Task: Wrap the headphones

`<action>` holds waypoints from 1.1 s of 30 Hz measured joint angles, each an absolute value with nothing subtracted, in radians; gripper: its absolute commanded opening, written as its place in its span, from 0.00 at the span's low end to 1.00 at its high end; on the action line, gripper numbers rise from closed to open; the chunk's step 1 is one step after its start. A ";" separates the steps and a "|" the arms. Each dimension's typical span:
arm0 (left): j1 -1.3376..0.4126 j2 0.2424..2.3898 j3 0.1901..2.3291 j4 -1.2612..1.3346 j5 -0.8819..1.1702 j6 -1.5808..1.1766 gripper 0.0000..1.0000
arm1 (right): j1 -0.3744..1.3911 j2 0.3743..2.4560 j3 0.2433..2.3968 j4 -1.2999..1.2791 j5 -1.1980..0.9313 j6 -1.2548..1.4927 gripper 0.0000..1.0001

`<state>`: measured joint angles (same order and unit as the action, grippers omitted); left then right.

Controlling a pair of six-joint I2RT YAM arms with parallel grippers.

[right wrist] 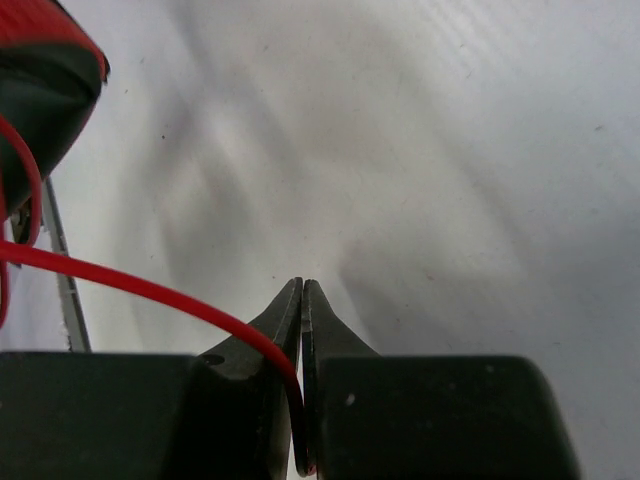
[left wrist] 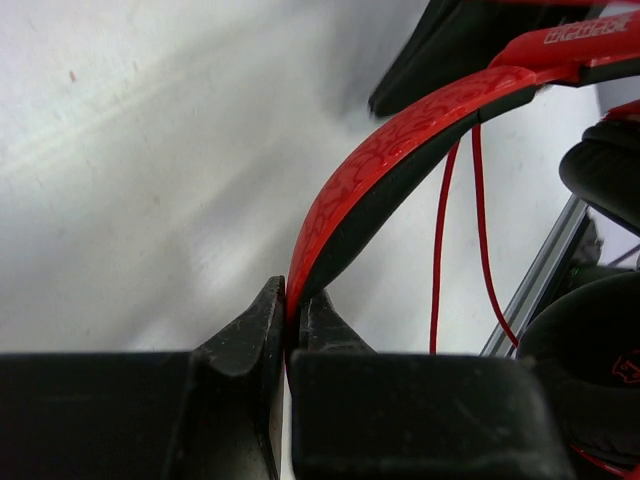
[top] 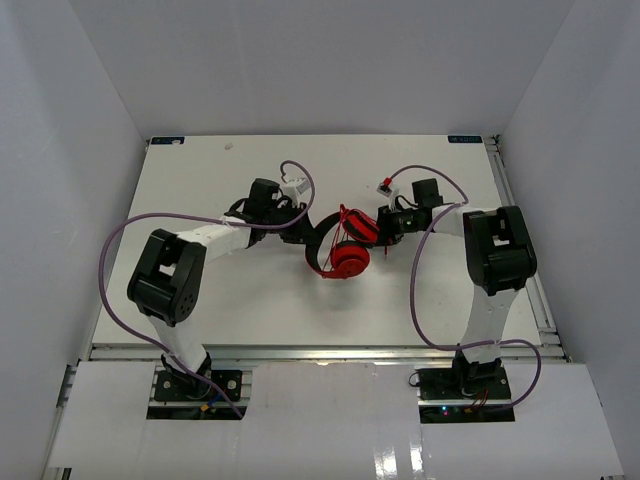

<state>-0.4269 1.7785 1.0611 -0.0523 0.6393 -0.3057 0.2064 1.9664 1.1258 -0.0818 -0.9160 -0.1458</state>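
Left gripper (left wrist: pixel 290 305) fingers clamp the headband (left wrist: pixel 400 140) and right gripper (right wrist: pixel 302 300) fingers pinch the thin red cable (right wrist: pixel 130 285), so an overtight pull could slip or strain it.

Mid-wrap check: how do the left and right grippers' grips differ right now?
The left gripper pinches the broad red headband; the right gripper pinches the thin red cable. The headband arcs up and right from the left's jaws; the cable trails off leftward from the right's. Both are shut on their part.
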 measured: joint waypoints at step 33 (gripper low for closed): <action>-0.430 2.015 1.228 -0.065 0.151 -1.012 0.00 | 0.269 2.111 0.975 0.417 -1.128 0.398 0.28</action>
<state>-0.4301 2.0148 1.2284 -0.0653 0.1507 -1.0119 0.2694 2.1105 0.9752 0.4169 -1.1277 0.3980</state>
